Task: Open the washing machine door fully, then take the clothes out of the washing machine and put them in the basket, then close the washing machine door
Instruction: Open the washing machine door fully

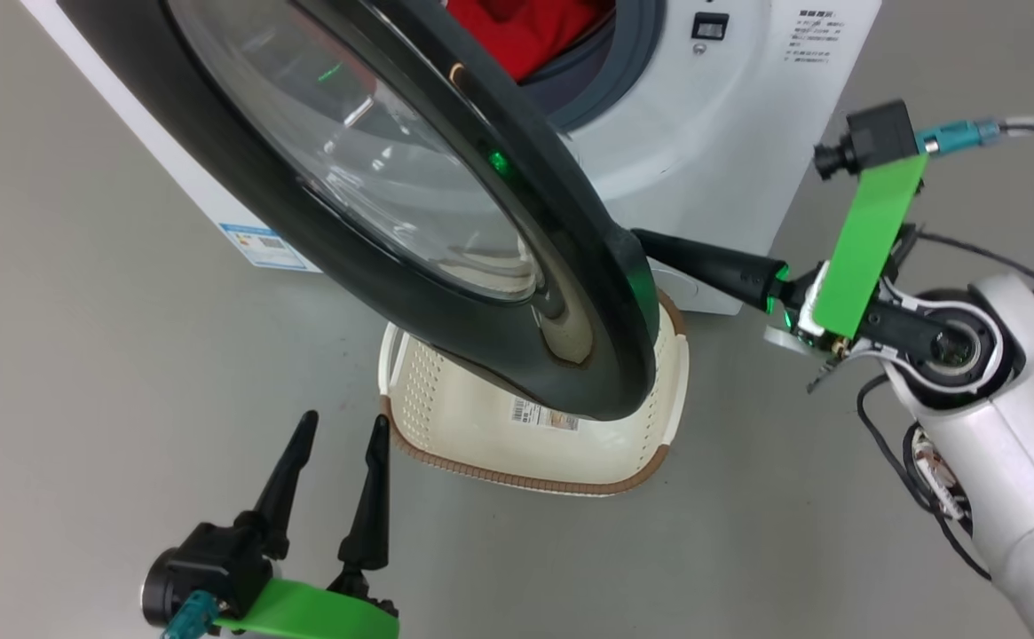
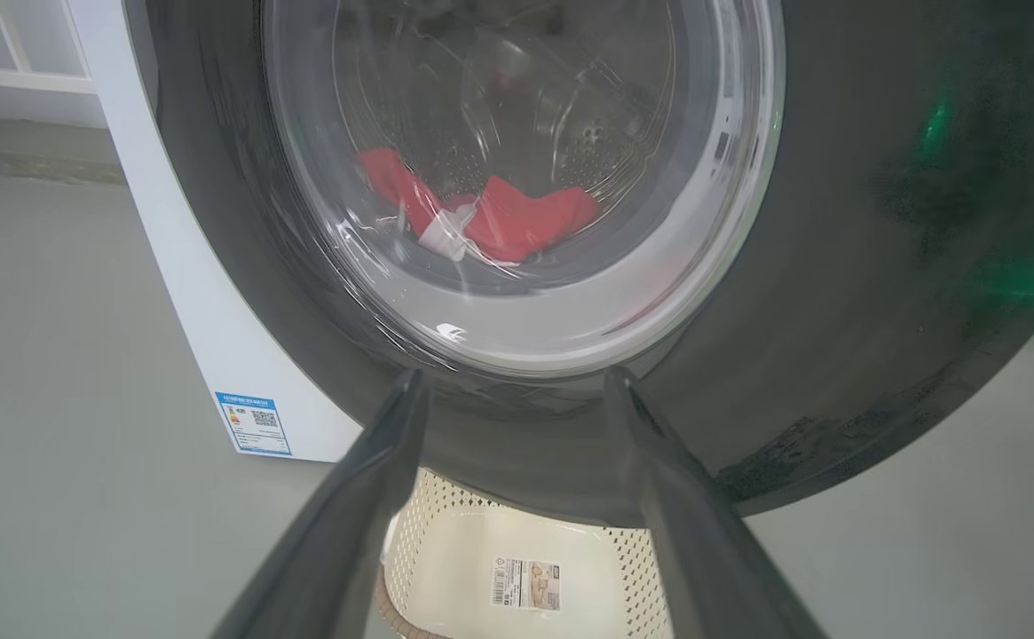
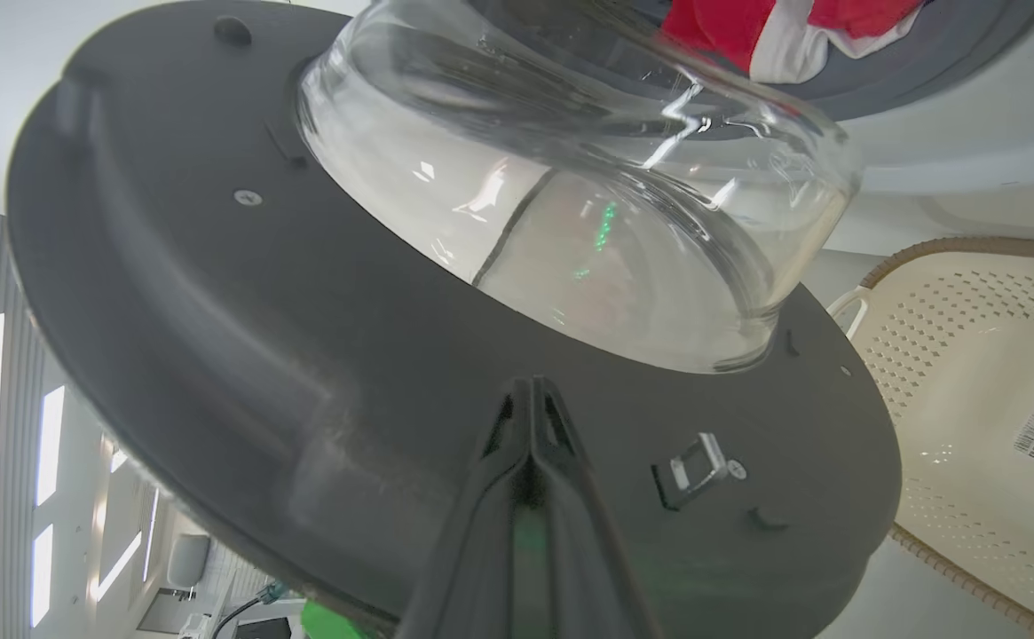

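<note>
The white washing machine [image 1: 730,177] stands at the far side, its washing machine door [image 1: 570,293] swung partway out over the empty basket [image 1: 454,426] on the floor, not yet fully open. The red clothes [image 1: 517,31] lie in the drum; unloading and closing remain. The right gripper [image 3: 532,383], fingers pressed together, appears to touch the door's inner face. The left gripper [image 1: 345,417], spread and empty, hovers near-left of the basket.
</note>
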Available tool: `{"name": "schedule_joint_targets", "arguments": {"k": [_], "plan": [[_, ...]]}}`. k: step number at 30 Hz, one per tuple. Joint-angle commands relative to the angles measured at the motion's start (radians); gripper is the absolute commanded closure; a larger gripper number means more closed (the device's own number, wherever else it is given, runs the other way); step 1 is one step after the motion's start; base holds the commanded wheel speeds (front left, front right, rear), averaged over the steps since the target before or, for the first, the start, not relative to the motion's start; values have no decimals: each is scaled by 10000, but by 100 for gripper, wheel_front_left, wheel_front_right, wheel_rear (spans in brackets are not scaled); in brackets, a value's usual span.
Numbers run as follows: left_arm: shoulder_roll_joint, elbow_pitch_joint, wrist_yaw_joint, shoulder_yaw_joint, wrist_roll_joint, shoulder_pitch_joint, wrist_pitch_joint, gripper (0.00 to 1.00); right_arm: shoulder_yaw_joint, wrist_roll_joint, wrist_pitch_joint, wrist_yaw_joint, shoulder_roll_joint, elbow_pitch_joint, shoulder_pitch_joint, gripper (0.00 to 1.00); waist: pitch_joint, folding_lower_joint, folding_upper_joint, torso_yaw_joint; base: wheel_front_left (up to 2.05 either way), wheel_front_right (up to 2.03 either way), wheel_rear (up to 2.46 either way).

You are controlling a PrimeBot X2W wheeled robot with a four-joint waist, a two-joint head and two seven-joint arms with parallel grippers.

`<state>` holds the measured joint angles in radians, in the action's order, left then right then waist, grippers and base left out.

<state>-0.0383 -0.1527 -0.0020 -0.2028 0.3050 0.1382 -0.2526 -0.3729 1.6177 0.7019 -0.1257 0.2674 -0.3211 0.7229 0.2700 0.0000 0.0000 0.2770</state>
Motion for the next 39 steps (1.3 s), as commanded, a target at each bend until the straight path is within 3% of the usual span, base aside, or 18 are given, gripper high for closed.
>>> {"name": "schedule_joint_targets", "arguments": {"k": [1,5,6,7,8,29,36,39], "plan": [[-120,167,-88,378,-160,-132,-92,0,26,-109,-143,-50,-75,207,-322,88,-86,0,0,-78,0,0,0],[-120,115,-219,549,-301,-232,-92,0,166,-229,-413,-50,-51,175,-748,47,-240,0,0,-234,0,0,0],[-120,100,-265,592,-350,-255,-92,0,204,-238,-479,-50,-47,179,-888,23,-294,0,0,-280,0,0,0],[-120,88,-310,636,-395,-285,-92,0,255,-242,-549,-50,-33,179,-1033,5,-346,0,0,-324,0,0,0],[-120,82,-350,681,-433,-314,-92,0,304,-247,-615,-50,-11,180,-1178,0,-373,0,0,-366,0,0,0],[-120,2,-679,1268,-779,-859,-92,0,1040,-689,-2415,-50,388,370,-4544,0,-1061,0,0,-1262,0,0,0],[-120,-23,-706,1359,-829,-899,-92,0,866,-1409,-3647,-50,595,523,-5200,0,-1086,0,0,-1458,0,0,0],[-120,-63,-724,1410,-846,-908,-92,0,609,-1940,-4660,-50,787,561,-5417,0,-1080,0,0,-1562,0,0,0]]}}
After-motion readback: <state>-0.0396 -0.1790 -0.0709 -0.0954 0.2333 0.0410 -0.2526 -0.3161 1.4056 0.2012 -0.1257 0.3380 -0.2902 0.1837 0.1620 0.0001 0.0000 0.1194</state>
